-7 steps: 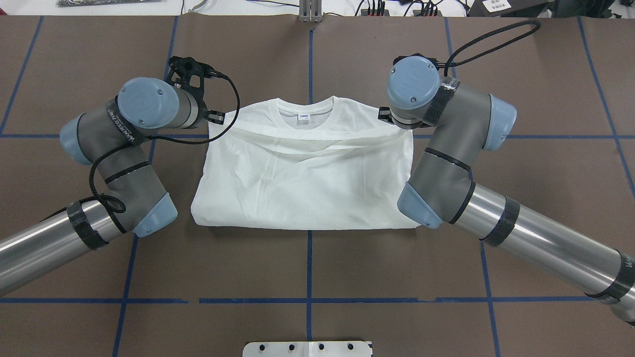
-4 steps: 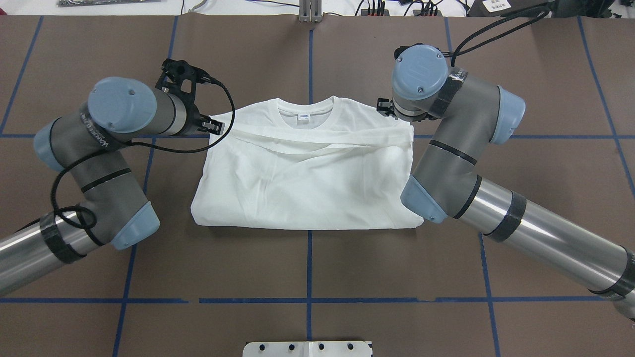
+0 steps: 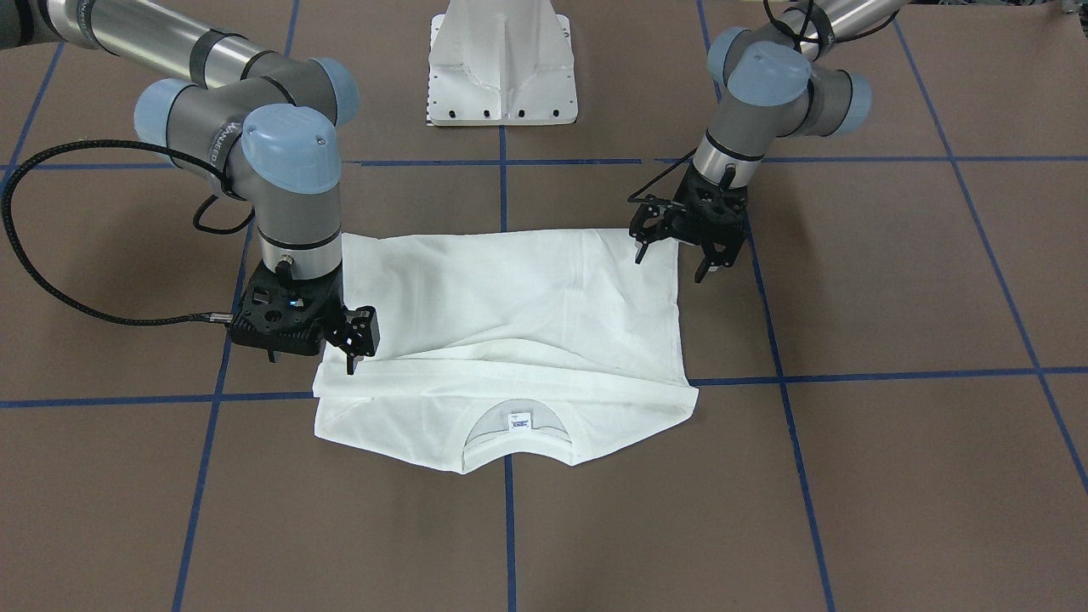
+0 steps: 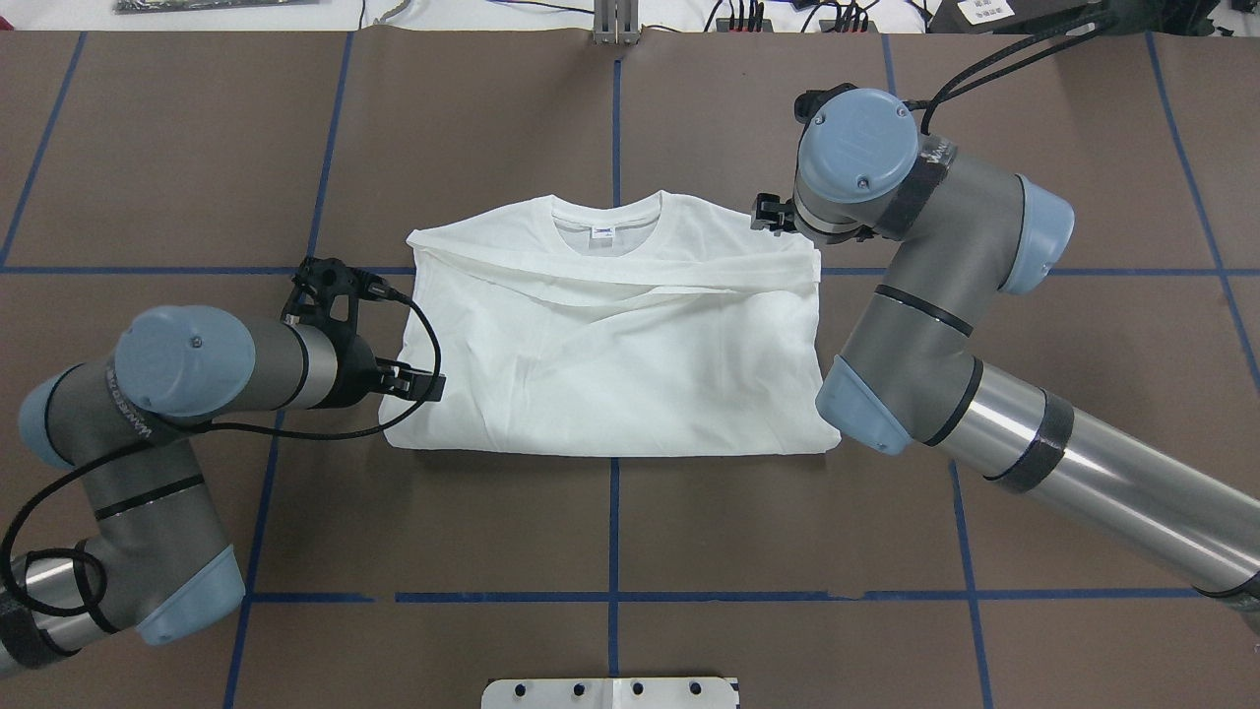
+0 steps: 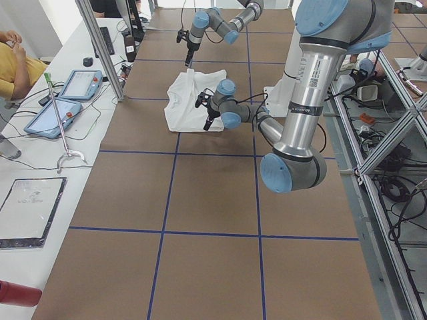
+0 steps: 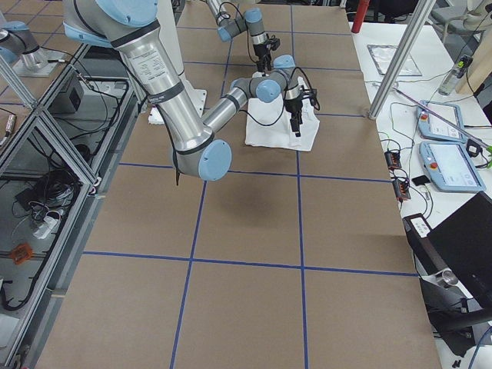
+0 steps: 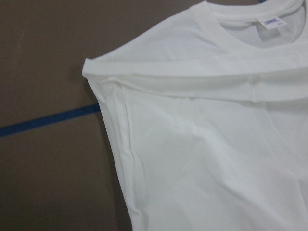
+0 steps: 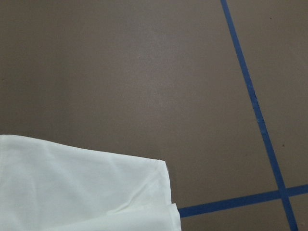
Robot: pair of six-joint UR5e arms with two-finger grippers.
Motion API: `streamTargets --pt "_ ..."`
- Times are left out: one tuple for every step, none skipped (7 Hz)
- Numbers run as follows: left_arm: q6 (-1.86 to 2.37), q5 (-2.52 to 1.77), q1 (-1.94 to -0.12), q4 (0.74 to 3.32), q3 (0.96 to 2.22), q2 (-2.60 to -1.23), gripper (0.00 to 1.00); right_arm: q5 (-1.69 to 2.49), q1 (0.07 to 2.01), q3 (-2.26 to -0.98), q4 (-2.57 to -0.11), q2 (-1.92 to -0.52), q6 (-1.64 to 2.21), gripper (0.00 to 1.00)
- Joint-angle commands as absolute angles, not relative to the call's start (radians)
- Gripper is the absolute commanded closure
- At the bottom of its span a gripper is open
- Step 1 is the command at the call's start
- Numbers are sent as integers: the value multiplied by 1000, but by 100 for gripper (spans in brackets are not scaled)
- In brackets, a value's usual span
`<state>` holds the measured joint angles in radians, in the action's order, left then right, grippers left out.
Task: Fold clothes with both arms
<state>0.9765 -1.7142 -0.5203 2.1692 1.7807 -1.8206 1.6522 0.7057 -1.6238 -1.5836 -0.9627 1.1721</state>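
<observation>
The white T-shirt (image 4: pixel 610 364) lies flat on the brown table, collar and neck label (image 4: pixel 602 232) on the far side, the bottom hem folded up across the chest. No black text shows. My left gripper (image 4: pixel 413 379) is open and empty, just above the shirt's near left corner; in the front view (image 3: pixel 673 259) its fingers spread wide. My right gripper (image 4: pixel 771 215) is open and empty above the right shoulder (image 3: pixel 313 355). The left wrist view shows the left shoulder and collar (image 7: pixel 216 159). The right wrist view shows one shirt corner (image 8: pixel 82 192).
The white pedestal base (image 3: pixel 501 68) stands at the table's near middle edge. Blue tape lines (image 4: pixel 612 512) grid the brown table. Tablets and cables lie on a side bench (image 5: pixel 63 100), where an operator in yellow (image 5: pixel 13 63) sits.
My left arm has swung back from the shirt's left shoulder to its near left corner. My right arm has risen slightly above the right shoulder. The folded-up hem lies still.
</observation>
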Motion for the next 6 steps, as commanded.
streamTargets --pt "1056 -1683 -454 2206 1782 -1799 30 1652 704 -1626 -1583 -966 1172 0" --pt "1078 -1683 -434 2206 1787 -1804 64 1652 704 -1626 -1583 -966 1172 0" --pt "1092 -1681 -428 2206 1787 -1804 94 1651 704 -1625 -1583 -966 1170 0" --pt "1094 -1678 -426 2206 1795 -1802 100 1651 703 -1624 -1582 -966 1172 0" --pt "1091 -1665 -428 2206 1801 -1801 100 1649 700 -1623 -1566 -966 1172 0" --pt "1077 -1669 -434 2204 1805 -1793 100 1648 699 -1618 -1553 -969 1172 0"
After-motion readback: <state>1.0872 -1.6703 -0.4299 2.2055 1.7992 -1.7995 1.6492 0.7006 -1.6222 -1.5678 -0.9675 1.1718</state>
